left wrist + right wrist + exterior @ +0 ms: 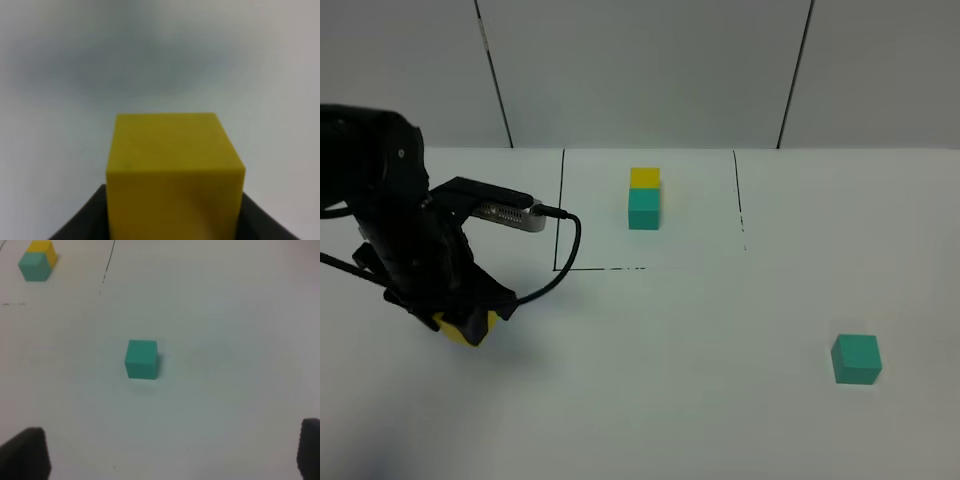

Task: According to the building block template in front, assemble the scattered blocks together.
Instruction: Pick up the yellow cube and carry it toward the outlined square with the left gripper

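Left gripper (466, 322) around one yellow cube (175, 172)

High overview, close wrists, right shares template (644, 200)

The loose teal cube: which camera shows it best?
The right wrist view: the loose teal cube sits near the middle, large and unblocked. The exterior high view shows it smaller, at the far right. The left wrist view misses it, showing only a yellow cube.

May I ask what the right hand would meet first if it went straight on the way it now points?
Probably the loose teal cube, lying ahead of the open right hand; depth is unclear, so it might touch the table first.
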You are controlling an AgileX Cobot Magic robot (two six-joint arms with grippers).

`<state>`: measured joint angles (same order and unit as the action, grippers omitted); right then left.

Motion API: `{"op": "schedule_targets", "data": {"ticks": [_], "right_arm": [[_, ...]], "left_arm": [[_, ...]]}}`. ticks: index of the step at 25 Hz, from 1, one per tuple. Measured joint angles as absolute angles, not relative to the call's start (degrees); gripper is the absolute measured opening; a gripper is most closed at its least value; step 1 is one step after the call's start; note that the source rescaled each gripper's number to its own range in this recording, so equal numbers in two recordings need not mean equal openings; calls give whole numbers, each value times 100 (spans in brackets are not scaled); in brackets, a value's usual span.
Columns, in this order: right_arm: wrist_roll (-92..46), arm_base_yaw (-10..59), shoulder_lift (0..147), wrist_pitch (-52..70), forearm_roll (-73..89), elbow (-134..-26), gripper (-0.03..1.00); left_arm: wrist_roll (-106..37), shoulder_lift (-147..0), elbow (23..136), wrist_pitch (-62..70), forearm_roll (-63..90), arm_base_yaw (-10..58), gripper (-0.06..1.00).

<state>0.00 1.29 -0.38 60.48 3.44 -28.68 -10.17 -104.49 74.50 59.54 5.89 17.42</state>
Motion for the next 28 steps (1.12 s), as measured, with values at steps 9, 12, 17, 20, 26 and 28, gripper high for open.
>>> {"op": "schedule_targets", "data": {"ticks": [9, 12, 17, 20, 26, 28], "right_arm": [[0, 129, -38, 6048, 344, -2868, 100], [0, 129, -38, 6048, 344, -2868, 100], [0, 129, -38, 6048, 344, -2868, 100], [0, 129, -38, 6048, 344, -2868, 100], [0, 129, -38, 6048, 344, -2868, 100], [0, 129, -38, 6048, 344, -2868, 100]], "left_arm": [[-3434, -10857, 8280, 6391, 544, 2203, 0], [-4086, -11126, 8547, 6398, 460, 2554, 0], [-4389, -11697, 9264, 6425, 225, 3062, 0], [-4443, -12026, 9716, 6425, 137, 3318, 0], [-4589, -12663, 10519, 6557, 0, 3722, 0], [-4665, -12874, 10787, 6667, 0, 3805, 0]]}}
